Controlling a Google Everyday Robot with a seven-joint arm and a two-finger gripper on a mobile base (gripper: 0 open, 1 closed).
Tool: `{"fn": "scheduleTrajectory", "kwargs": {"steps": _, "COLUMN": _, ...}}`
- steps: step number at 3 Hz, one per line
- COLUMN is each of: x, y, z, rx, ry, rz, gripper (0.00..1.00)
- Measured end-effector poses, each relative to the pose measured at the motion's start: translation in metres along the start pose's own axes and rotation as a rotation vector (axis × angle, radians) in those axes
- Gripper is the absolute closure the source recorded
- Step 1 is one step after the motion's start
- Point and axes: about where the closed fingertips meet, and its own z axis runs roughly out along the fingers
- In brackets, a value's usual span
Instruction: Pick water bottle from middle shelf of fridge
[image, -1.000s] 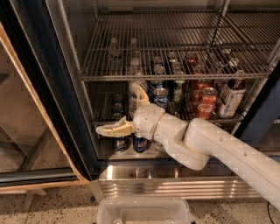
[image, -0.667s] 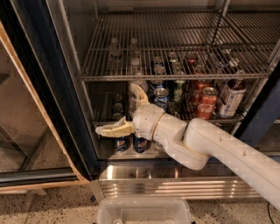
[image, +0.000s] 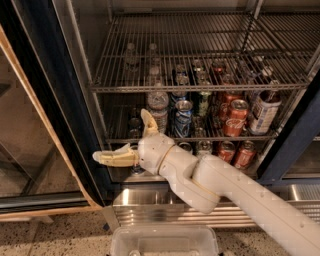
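The white arm's two-finger gripper (image: 121, 135) hangs with fingers spread wide, just before the small clear ribbed water bottle (image: 158, 104) on the dark-framed fridge's (image: 296, 134) silver wire middle shelf (image: 119, 138).

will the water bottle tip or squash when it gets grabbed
Likely squashes a little: the water bottle looks like thin clear plastic. It may tip, standing tall on the wire middle shelf. The tool, open, sits just in front of it.
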Motion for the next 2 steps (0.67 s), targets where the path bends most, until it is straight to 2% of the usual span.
{"fn": "scheduleTrajectory", "kwargs": {"steps": 1, "x": -0.0066, "y": 0.0167, "z": 0.0270, "rx": -0.023, "ry": -0.034, "rz": 0.137, "gripper": 0.00}}
{"fn": "scheduleTrajectory", "kwargs": {"steps": 2, "x": -0.0066, "y": 0.0167, "z": 0.0270, "rx": -0.023, "ry": -0.034, "rz": 0.137, "gripper": 0.00}}
